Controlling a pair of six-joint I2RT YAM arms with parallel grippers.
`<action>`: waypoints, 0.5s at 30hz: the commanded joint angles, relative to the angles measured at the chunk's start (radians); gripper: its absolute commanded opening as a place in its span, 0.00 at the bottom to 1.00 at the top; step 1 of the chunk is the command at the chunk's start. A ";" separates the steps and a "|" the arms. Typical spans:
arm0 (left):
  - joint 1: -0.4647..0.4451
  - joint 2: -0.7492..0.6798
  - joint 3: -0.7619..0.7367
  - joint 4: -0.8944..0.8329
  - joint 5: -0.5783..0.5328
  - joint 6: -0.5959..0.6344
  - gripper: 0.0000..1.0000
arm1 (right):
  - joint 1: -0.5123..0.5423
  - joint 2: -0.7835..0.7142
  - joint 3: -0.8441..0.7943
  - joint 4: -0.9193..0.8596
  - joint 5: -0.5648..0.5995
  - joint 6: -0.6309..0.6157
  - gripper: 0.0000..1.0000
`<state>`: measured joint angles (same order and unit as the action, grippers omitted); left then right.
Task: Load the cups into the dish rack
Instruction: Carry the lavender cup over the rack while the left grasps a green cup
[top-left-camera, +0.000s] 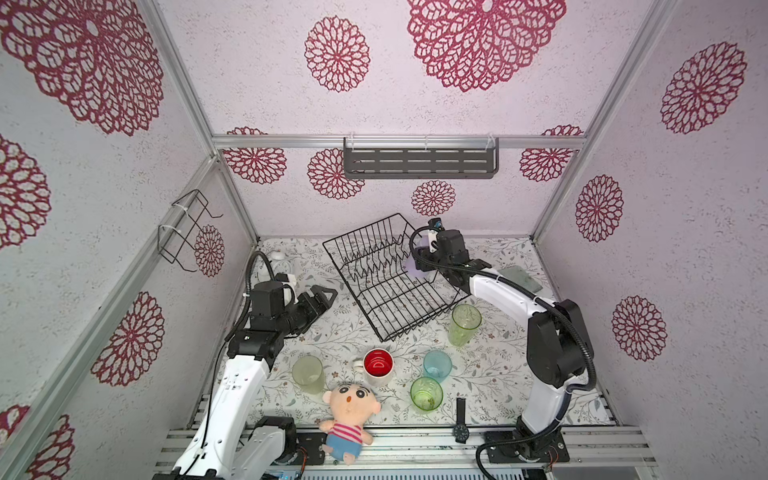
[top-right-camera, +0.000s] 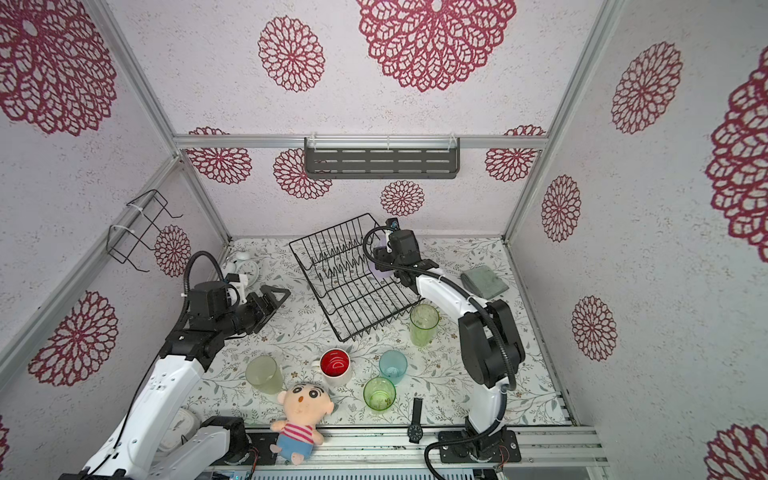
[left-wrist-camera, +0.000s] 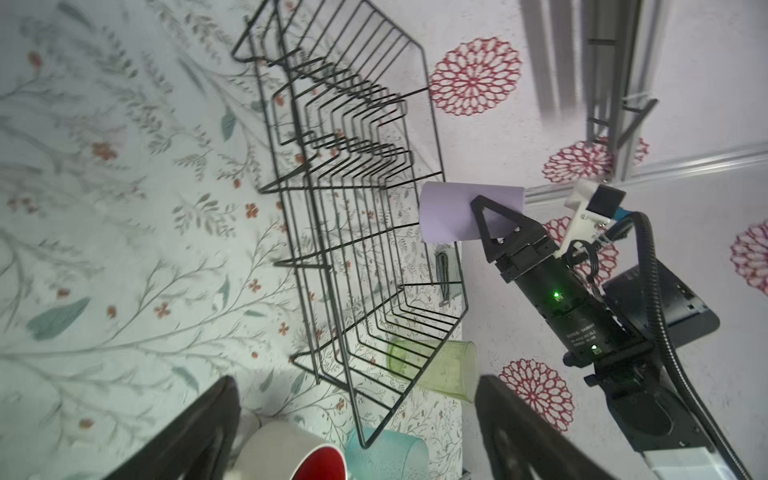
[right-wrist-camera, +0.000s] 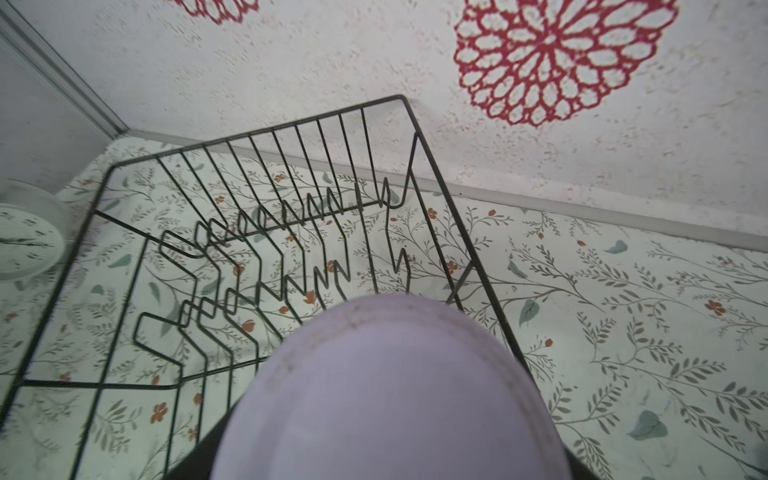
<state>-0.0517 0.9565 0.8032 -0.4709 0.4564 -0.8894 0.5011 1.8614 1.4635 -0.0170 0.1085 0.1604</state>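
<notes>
While my right hand (left-wrist-camera: 482, 208) pinches the lilac tumbler (left-wrist-camera: 446, 212) over the right rim of the dish rack (top-left-camera: 361, 230), I see its long axis near upright, wider end down. My left hand (top-left-camera: 322, 299) hangs spread and empty, left of the rack.

Dish rack (top-left-camera: 386, 282): thin black coated metal wire, satin sheen. Lilac tumbler (left-wrist-camera: 461, 212): opaque matt plastic, rim scuffed and speckled in right wrist view. 2 clear green tumblers (top-left-camera: 463, 328) (top-left-camera: 426, 395): see-through glossy plastic. Teal tumbler (top-left-camera: 437, 366): translucent, smooth. Frosted beige tumbler (top-left-camera: 308, 375): cloudy, matt. White mug (top-left-camera: 378, 366): looks like glazed ceramic, glossy red inside. Plush doll (top-left-camera: 349, 415): soft fuzzy fabric. Folded cloth (top-right-camera: 484, 282): grey-green, towel-like nap. Table cover (top-left-camera: 324, 345): smooth printed sheet, low sheen. Walls (top-left-camera: 395, 112): rough, grainy wallpaper. Frame rail (top-left-camera: 282, 141): bare brushed metal. Shelf (top-left-camera: 419, 171): matt grey.
</notes>
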 joint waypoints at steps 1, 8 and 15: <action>0.013 -0.036 0.007 -0.182 -0.035 0.035 0.97 | 0.013 0.020 0.041 0.002 0.062 -0.060 0.62; 0.052 -0.060 -0.004 -0.373 -0.174 -0.032 0.97 | 0.026 0.086 0.042 0.059 0.073 -0.131 0.64; 0.104 -0.105 0.035 -0.535 -0.288 -0.017 0.97 | 0.027 0.142 0.060 0.097 0.115 -0.136 0.65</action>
<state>0.0467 0.8951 0.8036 -0.9146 0.2520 -0.8936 0.5285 2.0129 1.4738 0.0223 0.1871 0.0448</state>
